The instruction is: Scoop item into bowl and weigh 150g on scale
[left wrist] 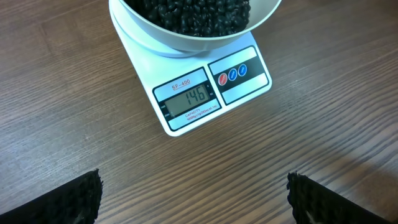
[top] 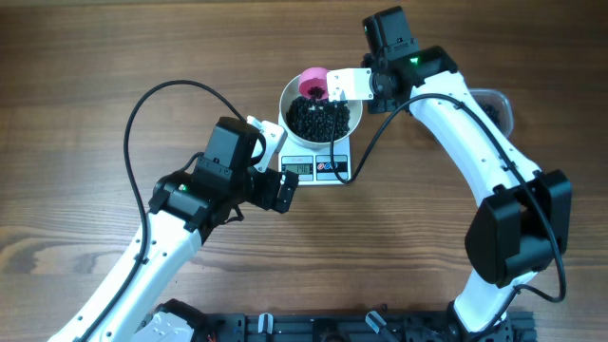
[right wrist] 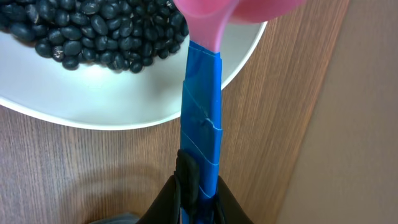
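- Overhead view: the white bowl (top: 355, 119) sits on the scale (top: 328, 168) and holds a heap of black beans (top: 318, 119). The pink scoop (top: 312, 84) hangs over its rim, on the side away from the display.
- The right gripper (right wrist: 198, 198) is clamped on the scoop's blue-taped handle (right wrist: 202, 118).
- The left gripper (left wrist: 196, 208) stands wide open and empty, in front of the scale.
- The display (left wrist: 189, 102) reads 146, so about 4 short of 150.
- Best approach, I judge: tilt the scoop slightly and let only a few beans drop at a time.
- Pause for the reading to settle, and keep the scoop off the bowl so no pressure skews the weight.
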Robot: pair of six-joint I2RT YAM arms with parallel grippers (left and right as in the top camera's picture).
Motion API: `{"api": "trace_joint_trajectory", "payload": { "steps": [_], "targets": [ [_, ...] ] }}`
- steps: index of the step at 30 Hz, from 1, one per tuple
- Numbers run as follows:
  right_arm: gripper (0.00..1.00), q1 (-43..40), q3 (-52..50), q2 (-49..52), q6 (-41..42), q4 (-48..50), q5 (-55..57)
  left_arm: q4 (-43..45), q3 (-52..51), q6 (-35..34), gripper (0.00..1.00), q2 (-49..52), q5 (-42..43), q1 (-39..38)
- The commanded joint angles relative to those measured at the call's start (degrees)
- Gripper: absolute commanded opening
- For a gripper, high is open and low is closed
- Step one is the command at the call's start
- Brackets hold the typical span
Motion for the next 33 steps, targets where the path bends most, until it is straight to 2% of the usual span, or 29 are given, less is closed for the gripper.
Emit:
{"api": "trace_joint_trajectory", "payload": {
  "steps": [1, 8, 15, 25, 30, 33],
  "targets": [
    [0.04, 0.5, 1.3, -0.1, 0.7, -0.3, -1.2, 0.2, 1.0, -0.2, 1.00, 0.2, -0.3, -0.3],
    [0.04, 0.5, 1.3, -0.1, 0.3, -0.9, -1.5, 0.2, 1.0, -0.2, 1.00, 0.2, -0.3, -0.3],
    [0.04, 0.5, 1.3, -0.1, 0.9, 2.4, 1.0, 0.2, 1.0, -0.2, 1.00, 0.2, -0.3, -0.3],
    [0.04, 0.5, 1.3, -0.1, 0.5, -2.2, -2.9, 0.2, 1.0, -0.2, 1.00, 0.2, -0.3, -0.3],
    [0.04, 0.5, 1.3, -0.1, 0.8, 1.9, 1.1, 0.2, 1.0, -0.2, 1.00, 0.2, -0.3, -0.3],
    [0.04, 0.5, 1.3, -0.1, 0.8, 1.1, -0.3, 0.2, 1.0, -0.2, 1.00, 0.2, -0.3, -0.3]
  ]
}}
